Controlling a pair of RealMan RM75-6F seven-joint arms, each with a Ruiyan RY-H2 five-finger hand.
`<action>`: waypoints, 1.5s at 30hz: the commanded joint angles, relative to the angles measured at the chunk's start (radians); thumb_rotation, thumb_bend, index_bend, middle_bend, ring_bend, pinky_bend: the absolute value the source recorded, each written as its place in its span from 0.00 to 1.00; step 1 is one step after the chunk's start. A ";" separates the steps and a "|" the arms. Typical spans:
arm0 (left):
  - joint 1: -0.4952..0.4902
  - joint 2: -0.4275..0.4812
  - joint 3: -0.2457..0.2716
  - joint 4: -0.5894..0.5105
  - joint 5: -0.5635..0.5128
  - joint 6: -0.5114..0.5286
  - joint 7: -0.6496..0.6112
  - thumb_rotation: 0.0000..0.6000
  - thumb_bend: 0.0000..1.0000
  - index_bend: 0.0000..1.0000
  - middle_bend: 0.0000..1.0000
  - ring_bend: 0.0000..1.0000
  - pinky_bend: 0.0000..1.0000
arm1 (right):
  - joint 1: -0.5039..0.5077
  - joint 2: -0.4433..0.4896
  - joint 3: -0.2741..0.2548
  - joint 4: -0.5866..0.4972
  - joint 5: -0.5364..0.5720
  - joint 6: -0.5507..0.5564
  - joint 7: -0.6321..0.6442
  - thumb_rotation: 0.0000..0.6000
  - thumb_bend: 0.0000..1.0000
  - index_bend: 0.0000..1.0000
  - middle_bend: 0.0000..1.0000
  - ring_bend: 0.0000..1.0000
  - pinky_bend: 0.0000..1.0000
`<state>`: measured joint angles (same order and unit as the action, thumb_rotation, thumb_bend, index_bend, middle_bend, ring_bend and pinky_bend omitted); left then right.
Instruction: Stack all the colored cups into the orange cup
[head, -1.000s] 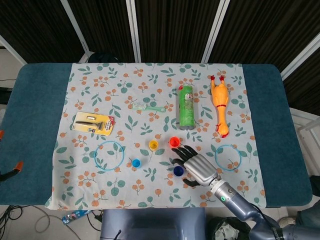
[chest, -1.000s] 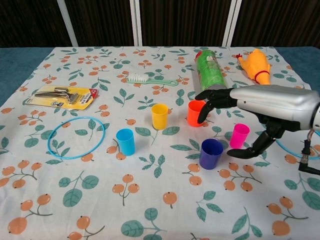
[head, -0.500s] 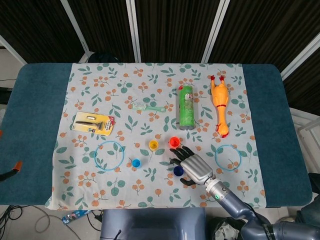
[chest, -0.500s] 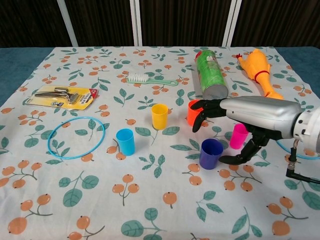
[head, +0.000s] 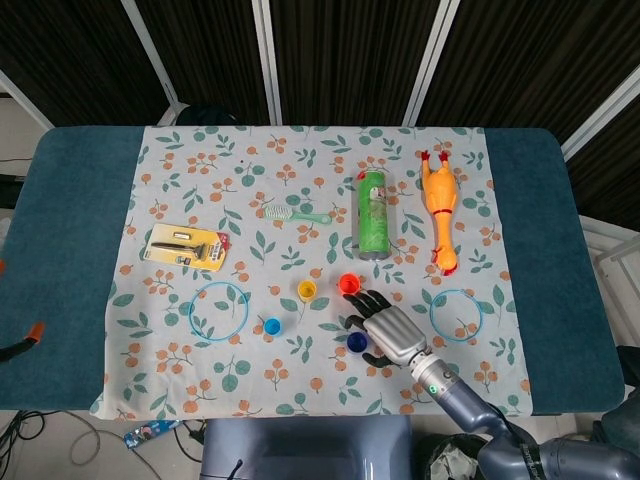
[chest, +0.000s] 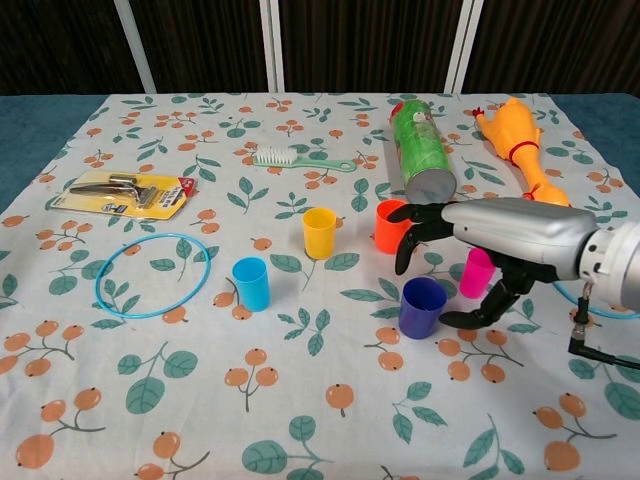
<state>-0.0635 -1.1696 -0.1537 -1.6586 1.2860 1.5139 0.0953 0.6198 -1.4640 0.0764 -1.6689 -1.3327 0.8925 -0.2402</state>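
Note:
The orange cup (chest: 390, 226) (head: 349, 284) stands upright mid-table. To its left are the yellow cup (chest: 319, 232) (head: 307, 290) and the light blue cup (chest: 251, 283) (head: 272, 326). The purple cup (chest: 422, 307) (head: 356, 342) stands nearer the front. Beside it is the pink cup (chest: 477, 272), which the head view hides under my right hand (chest: 500, 235) (head: 388, 330). That hand hovers over the pink cup with fingers spread toward the orange cup and the thumb low beside the purple cup. It holds nothing. My left hand shows only at the left edge of the head view.
A green can (chest: 420, 148) lies behind the orange cup, with a rubber chicken (chest: 520, 135) to its right. A brush (chest: 290, 158) and a packaged tool (chest: 125, 192) lie at the back left. Blue rings lie flat at left (chest: 97, 280) and right (head: 479, 318).
My right hand has dropped lower and drawn in over the pink cup, its thumb now nearer the purple cup. No cup has moved.

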 joint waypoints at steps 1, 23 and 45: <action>0.000 0.000 0.000 0.000 0.000 0.000 0.001 1.00 0.21 0.03 0.00 0.00 0.00 | 0.002 0.002 -0.004 0.007 0.005 -0.006 0.003 1.00 0.37 0.33 0.00 0.00 0.04; -0.002 -0.004 -0.002 0.002 -0.005 -0.001 0.007 1.00 0.21 0.03 0.00 0.00 0.00 | 0.013 -0.007 -0.020 0.023 -0.005 0.000 0.027 1.00 0.37 0.37 0.00 0.00 0.04; 0.000 -0.001 -0.005 0.001 -0.008 0.002 -0.004 1.00 0.21 0.03 0.00 0.00 0.00 | 0.040 0.018 0.017 -0.018 0.021 0.008 0.012 1.00 0.37 0.44 0.00 0.00 0.05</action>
<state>-0.0638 -1.1708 -0.1583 -1.6572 1.2784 1.5154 0.0922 0.6544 -1.4549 0.0852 -1.6783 -1.3166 0.8996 -0.2236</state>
